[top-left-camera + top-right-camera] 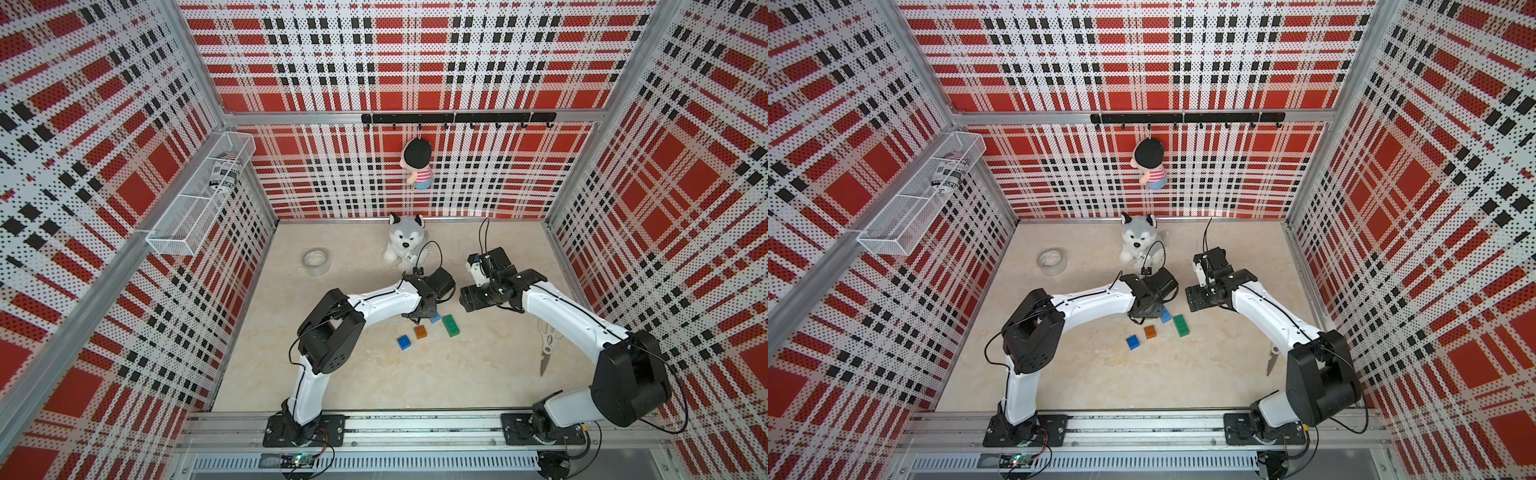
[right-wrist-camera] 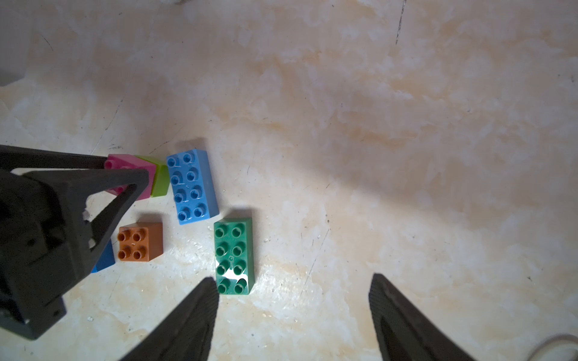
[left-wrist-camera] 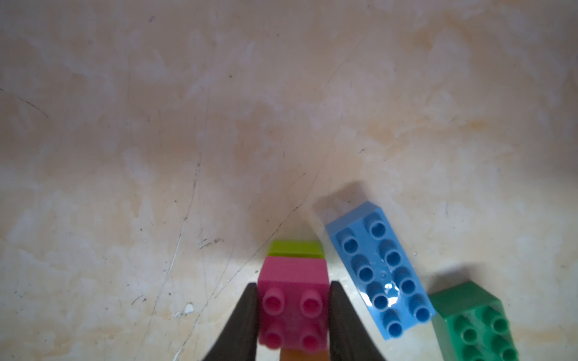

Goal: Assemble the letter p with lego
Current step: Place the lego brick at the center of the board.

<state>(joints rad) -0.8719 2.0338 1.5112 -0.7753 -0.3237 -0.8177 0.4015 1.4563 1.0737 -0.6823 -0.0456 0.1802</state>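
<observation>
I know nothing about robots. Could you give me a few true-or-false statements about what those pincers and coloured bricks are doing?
The left pincer grips the pink brick. True.
The right pincer holds the dark green brick. False: it is open and empty; that brick lies on the table.
The orange brick is stacked on the light blue brick. False: they lie apart.
A lime brick sits against the pink one. True.

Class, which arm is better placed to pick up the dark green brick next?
Right. The right gripper stands open beside the dark green brick; the left gripper is shut on the pink brick.
</observation>
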